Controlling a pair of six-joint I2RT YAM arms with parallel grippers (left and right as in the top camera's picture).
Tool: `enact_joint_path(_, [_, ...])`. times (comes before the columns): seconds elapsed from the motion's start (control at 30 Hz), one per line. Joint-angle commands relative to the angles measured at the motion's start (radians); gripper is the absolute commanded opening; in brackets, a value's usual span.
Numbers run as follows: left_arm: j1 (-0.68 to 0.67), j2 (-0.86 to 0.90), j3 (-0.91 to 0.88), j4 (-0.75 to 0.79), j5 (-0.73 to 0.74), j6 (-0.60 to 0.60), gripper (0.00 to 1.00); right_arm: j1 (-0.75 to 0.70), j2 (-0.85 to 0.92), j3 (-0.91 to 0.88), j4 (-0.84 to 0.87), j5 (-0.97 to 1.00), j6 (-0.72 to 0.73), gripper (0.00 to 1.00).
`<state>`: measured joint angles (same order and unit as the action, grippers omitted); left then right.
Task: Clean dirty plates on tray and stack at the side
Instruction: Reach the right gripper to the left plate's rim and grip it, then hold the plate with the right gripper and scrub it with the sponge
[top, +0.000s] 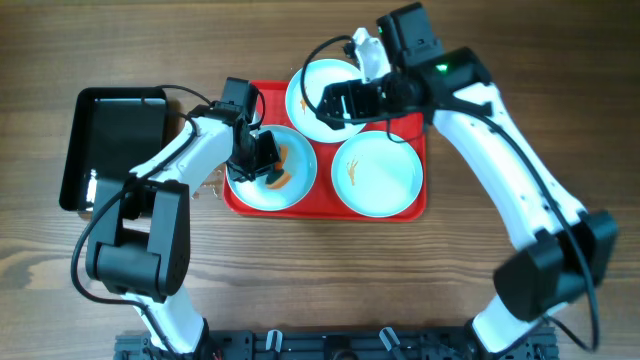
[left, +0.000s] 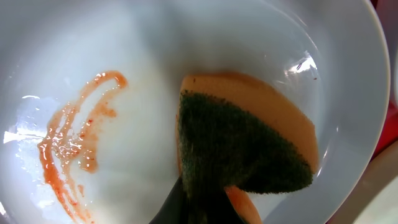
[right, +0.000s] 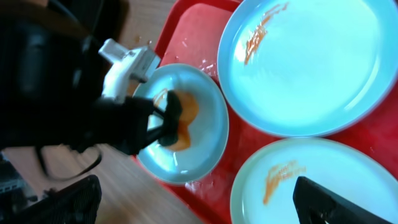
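Observation:
The red tray (top: 325, 205) holds three pale-blue plates. My left gripper (top: 262, 155) is shut on an orange sponge with a green scrub side (left: 242, 149) and presses it onto the front-left plate (top: 250, 188). That plate (left: 124, 43) carries an orange smear (left: 74, 149) beside the sponge. My right gripper (top: 335, 102) is open and empty, hovering over the back plate (top: 305, 85). In the right wrist view, its fingers frame the bottom edge (right: 199, 208), with the back plate (right: 311, 68), the front-right plate (right: 323, 168) and the sponge plate (right: 199, 149), all smeared. The front-right plate (top: 385, 180) lies apart from both grippers.
A smaller black rectangular tray (top: 110, 135) lies on the wooden table left of the red tray, beside my left arm. My right arm reaches in from the right over the tray's back right corner.

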<state>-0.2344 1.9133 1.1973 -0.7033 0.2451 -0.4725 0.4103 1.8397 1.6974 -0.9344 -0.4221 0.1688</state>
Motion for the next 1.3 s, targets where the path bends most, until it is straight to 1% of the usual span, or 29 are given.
enact_joint_path(0.0, [0.001, 0.013, -0.004, -0.008, -0.025, 0.016, 0.04, 0.01, 0.091, 0.008, 0.062, -0.03, 0.068, 0.91])
enact_joint_path(0.03, [0.001, 0.013, -0.004, -0.008, -0.025, 0.016, 0.04, 0.01, 0.113, 0.004, 0.09, -0.023, 0.078, 0.7])
enact_joint_path(0.07, [0.001, 0.013, -0.004, -0.008, -0.025, 0.016, 0.04, 0.01, 0.134, 0.0, 0.101, -0.023, 0.09, 0.64])
enact_joint_path(0.1, [0.001, 0.013, -0.004, -0.008, -0.025, 0.016, 0.04, 0.011, 0.153, -0.002, 0.106, -0.023, 0.105, 0.69])
enact_joint_path(0.23, [0.001, 0.013, -0.004, -0.008, -0.024, 0.016, 0.04, 0.032, 0.242, -0.002, 0.111, -0.023, 0.126, 0.68])
enact_joint_path(0.27, [0.001, 0.013, -0.004, -0.008, -0.024, 0.016, 0.04, 0.042, 0.264, -0.002, 0.116, -0.023, 0.126, 0.68])
enact_joint_path(0.33, [0.001, 0.013, -0.004, -0.007, -0.024, 0.016, 0.04, 0.065, 0.3, -0.002, 0.132, -0.023, 0.135, 0.6])
enact_joint_path(0.4, [0.001, 0.013, -0.004, -0.008, -0.024, 0.016, 0.04, 0.089, 0.322, -0.002, 0.15, -0.013, 0.148, 0.6])
enact_joint_path(0.5, [0.001, 0.013, -0.004, -0.008, -0.024, 0.016, 0.04, 0.117, 0.332, -0.003, 0.144, 0.092, 0.163, 0.61])
enact_joint_path(0.53, [0.001, 0.013, -0.004, -0.008, -0.025, 0.016, 0.04, 0.132, 0.332, -0.003, 0.132, 0.173, 0.202, 0.6])
enact_joint_path(0.6, [0.001, 0.013, -0.004, -0.008, -0.024, 0.016, 0.04, 0.142, 0.332, -0.005, 0.13, 0.191, 0.199, 0.57])
enact_joint_path(0.67, [0.001, 0.013, -0.004, -0.008, -0.025, 0.016, 0.04, 0.148, 0.334, -0.011, 0.129, 0.204, 0.198, 0.52])
enact_joint_path(0.7, [0.001, 0.013, -0.004, -0.008, -0.025, 0.016, 0.04, 0.149, 0.334, -0.023, 0.127, 0.233, 0.201, 0.42])
enact_joint_path(0.73, [0.001, 0.013, -0.004, -0.008, -0.024, 0.016, 0.04, 0.149, 0.334, -0.035, 0.13, 0.248, 0.201, 0.4])
enact_joint_path(0.9, [0.001, 0.013, -0.004, -0.005, -0.025, 0.016, 0.04, 0.15, 0.334, -0.091, 0.175, 0.241, 0.199, 0.4])
enact_joint_path(1.07, [0.001, 0.013, -0.004, -0.004, -0.024, 0.016, 0.04, 0.15, 0.334, -0.101, 0.187, 0.214, 0.199, 0.4])
enact_joint_path(1.27, [0.001, 0.013, -0.004, 0.018, 0.018, 0.016, 0.04, 0.152, 0.336, -0.143, 0.219, 0.182, 0.201, 0.39])
